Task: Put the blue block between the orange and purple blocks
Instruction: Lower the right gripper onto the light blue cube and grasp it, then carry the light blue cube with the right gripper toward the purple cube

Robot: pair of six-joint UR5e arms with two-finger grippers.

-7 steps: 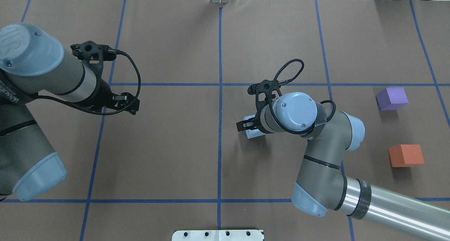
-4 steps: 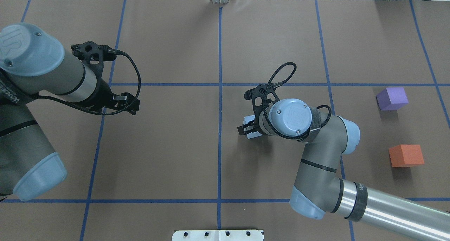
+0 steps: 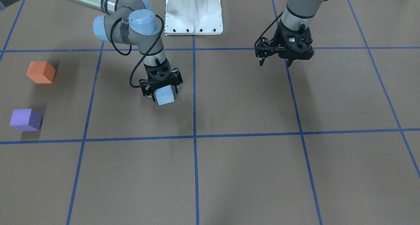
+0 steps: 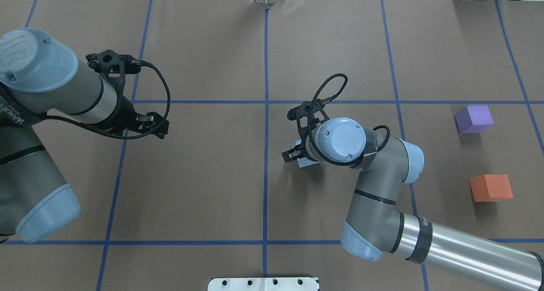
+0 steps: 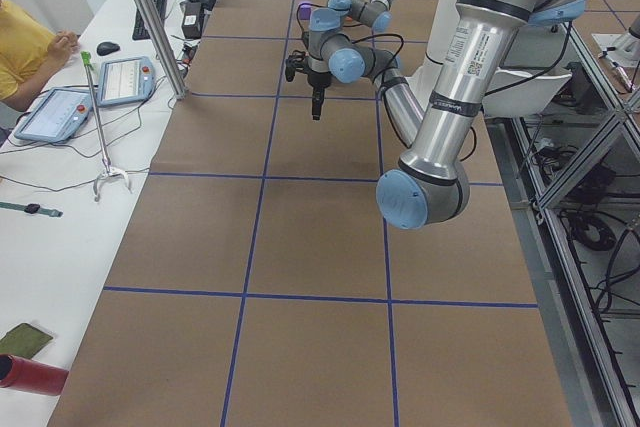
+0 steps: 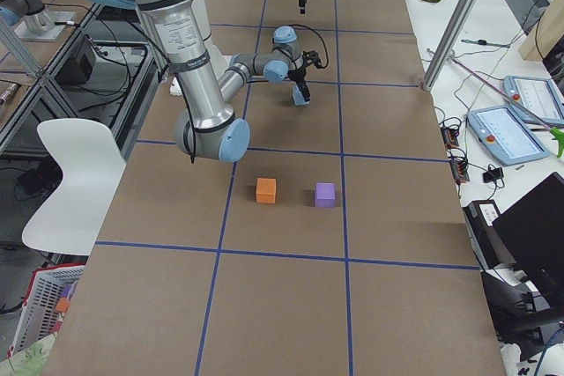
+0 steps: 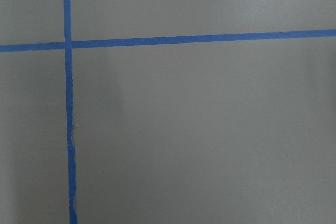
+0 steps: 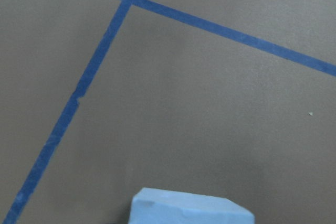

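My right gripper (image 3: 163, 93) is still open around the light blue block (image 3: 165, 96), which rests on the brown table, right of the centre line in the overhead view (image 4: 304, 162). The block's top edge shows at the bottom of the right wrist view (image 8: 189, 211). The orange block (image 4: 491, 187) and the purple block (image 4: 474, 119) sit apart at the table's right side, far from the gripper, with a gap between them. My left gripper (image 4: 158, 128) hangs open and empty over the left half.
Blue tape lines (image 4: 265, 112) divide the table into squares. The robot's white base plate (image 3: 193, 11) is at the near edge between the arms. A side desk with tablets (image 5: 60, 112) and an operator runs along the far side.
My right arm has shifted left in the overhead view, but the blue block has stayed in place. The left arm, orange block and purple block have not moved.
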